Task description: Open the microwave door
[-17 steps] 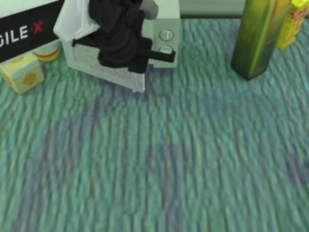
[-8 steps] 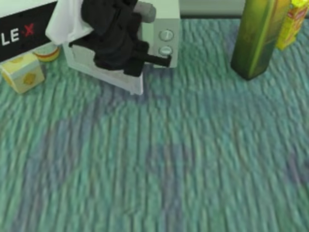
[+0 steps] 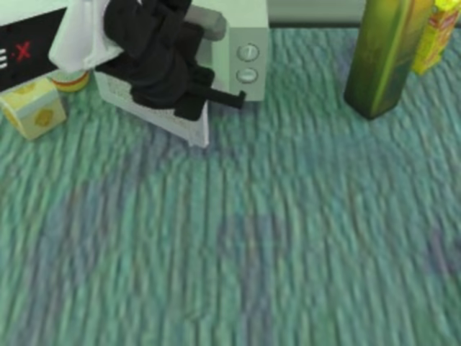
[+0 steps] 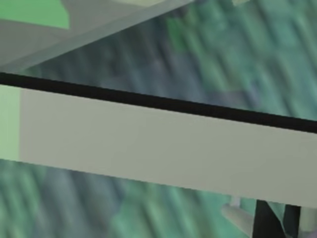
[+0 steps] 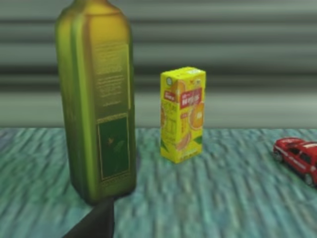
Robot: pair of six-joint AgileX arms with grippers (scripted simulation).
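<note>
1. The microwave [image 3: 241, 43] is placed at the far edge of the table, left of the centre.
2. The microwave door [image 3: 162, 115] is swung partly outward from the front.
3. The left gripper [image 3: 205, 97] is held over the door's free edge; whether it is clenched on the door cannot be told.
4. A green bottle [image 3: 382, 54] and a juice carton [image 5: 182, 115] are seen at the right.

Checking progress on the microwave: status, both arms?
Left gripper at the microwave door, door swung partly open. Right gripper out of the top view, idle near the green bottle. Nothing blocking the swing.
</note>
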